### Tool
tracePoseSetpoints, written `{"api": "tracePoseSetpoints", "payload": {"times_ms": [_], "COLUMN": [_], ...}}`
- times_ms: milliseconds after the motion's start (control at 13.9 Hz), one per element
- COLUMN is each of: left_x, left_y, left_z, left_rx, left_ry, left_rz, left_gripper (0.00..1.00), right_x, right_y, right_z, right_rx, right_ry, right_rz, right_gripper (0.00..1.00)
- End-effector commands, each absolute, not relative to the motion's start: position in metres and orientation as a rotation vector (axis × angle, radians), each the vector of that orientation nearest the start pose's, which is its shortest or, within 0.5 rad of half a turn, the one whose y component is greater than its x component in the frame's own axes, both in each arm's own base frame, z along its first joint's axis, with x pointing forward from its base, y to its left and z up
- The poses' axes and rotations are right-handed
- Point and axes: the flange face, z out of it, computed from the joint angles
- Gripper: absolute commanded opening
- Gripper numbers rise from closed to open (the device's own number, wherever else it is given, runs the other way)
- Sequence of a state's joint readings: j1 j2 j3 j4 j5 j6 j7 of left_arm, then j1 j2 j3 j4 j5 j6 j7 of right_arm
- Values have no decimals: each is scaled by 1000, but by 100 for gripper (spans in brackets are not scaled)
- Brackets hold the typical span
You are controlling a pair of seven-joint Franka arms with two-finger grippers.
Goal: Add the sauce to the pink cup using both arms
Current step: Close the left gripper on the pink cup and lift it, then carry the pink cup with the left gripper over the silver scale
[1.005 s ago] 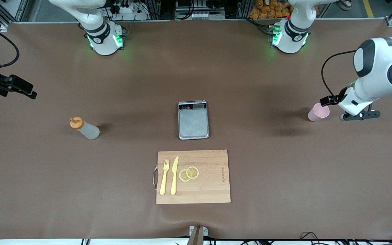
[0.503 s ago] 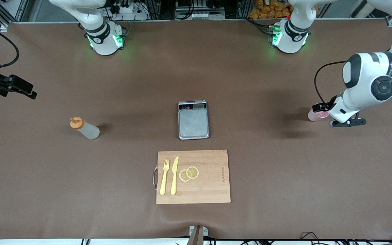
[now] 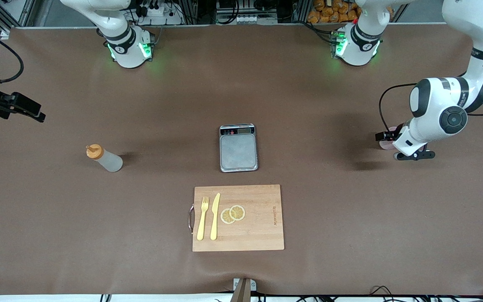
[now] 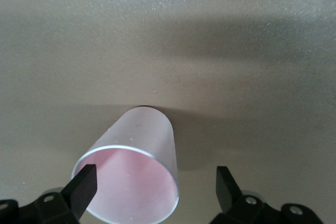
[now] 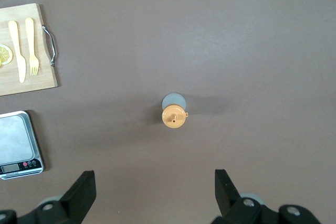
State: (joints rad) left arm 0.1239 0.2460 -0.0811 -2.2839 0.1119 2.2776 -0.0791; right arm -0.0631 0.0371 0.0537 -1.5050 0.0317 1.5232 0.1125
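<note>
Across the brown table (image 3: 329, 218), we order the contents by size. Both white arms rise from green-lit bases along the edge farthest from the front camera. We see the left arm (image 3: 438, 113) bent low toward its own end of the table, its left gripper (image 4: 153, 188) around the pink cup (image 4: 137, 174): the two black fingers (image 4: 83, 187) stand wide apart, one on each side of the rim, and neither visibly presses the wall. In the front view only a sliver of that cup (image 3: 385, 144) shows past the wrist, standing upright on the table.

We find the right gripper (image 5: 152, 190) high over the squeeze bottle (image 5: 175, 114), fingers likewise spread, holding nothing; the arm waits there.

At mid-table lies the wooden cutting board (image 3: 258, 235) with a metal handle, nearer to the front camera than the grey digital scale (image 3: 238, 147). The bottle (image 3: 106, 159), whitish with an orange nozzle cap, stands toward the right arm's end, well apart from the scale.

On the board we note a yellow knife (image 3: 214, 216) beside a yellow fork (image 3: 202, 218), then two overlapping lemon slices (image 3: 232, 213).
</note>
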Motion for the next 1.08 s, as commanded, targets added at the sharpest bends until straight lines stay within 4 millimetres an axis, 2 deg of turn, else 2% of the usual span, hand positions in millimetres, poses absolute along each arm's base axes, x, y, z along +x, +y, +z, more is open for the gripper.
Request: {"api": "tracePoseSetpoints", "payload": {"times_ms": [0, 144, 215, 503, 718, 790, 1005], "left_x": [501, 500, 500, 499, 502, 504, 517], "left_y": [21, 21, 20, 23, 22, 21, 4], "left_z": [217, 214, 214, 212, 220, 225, 272], "left_rx": [-3046, -3045, -3046, -3023, -3023, -3024, -3018], "left_ry": [-48, -41, -25, -2, -8, -5, 8], "left_rz": [390, 402, 403, 407, 383, 365, 257], "left_gripper": [97, 19, 0, 0, 0, 0, 0], "right_x": [562, 562, 562, 562, 562, 562, 562], "right_y": [-2, -2, -2, -2, -4, -4, -5], "right_z": [631, 631, 631, 631, 631, 631, 631], "right_rx": [-3086, -3086, -3086, -3086, -3085, -3085, -3085], "right_ry": [203, 203, 203, 203, 208, 208, 210], "right_rz": [40, 40, 40, 40, 39, 39, 39], "right_gripper": [100, 100, 100, 100, 100, 100, 100]}}
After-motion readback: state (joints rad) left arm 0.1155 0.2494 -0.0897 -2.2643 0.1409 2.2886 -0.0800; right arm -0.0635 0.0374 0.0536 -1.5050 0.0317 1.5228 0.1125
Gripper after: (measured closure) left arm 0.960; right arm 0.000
